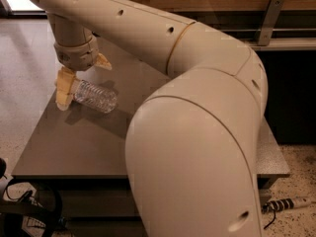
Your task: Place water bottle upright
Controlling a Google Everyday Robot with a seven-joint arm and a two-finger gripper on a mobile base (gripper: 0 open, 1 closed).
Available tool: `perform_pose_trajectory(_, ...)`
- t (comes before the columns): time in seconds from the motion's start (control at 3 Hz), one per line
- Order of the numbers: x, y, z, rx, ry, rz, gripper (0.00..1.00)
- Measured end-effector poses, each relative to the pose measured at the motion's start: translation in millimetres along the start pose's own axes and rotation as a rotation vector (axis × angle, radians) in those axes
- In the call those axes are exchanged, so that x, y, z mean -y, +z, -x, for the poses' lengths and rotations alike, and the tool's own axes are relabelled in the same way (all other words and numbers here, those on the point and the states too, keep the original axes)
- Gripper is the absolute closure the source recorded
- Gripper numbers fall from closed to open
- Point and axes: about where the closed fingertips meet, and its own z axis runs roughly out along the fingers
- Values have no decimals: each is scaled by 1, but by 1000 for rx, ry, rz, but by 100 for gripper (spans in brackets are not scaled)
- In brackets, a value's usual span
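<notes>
The water bottle (95, 96) is a clear ribbed plastic bottle lying on its side on the grey table (74, 142), near the left edge. Its neck end points left and is hidden behind one tan finger (63, 88). My gripper (83, 76) hangs over the bottle's neck end with its fingers spread open. One finger is down at the neck by the table's left edge, and the other (102, 62) is higher, behind the bottle. The fingers are not closed on the bottle.
My large beige arm (197, 132) covers the table's middle and right. The table's left edge drops to a speckled floor (19, 83). Black cables (24, 211) lie at lower left, a power strip (289, 204) at lower right. A wooden wall with a metal bracket (269, 19) stands behind.
</notes>
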Motion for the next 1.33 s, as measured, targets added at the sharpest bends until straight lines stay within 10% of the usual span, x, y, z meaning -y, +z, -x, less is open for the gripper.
perform_pose_trajectory(1.33, 2, 14, 14, 27, 7, -24, 95)
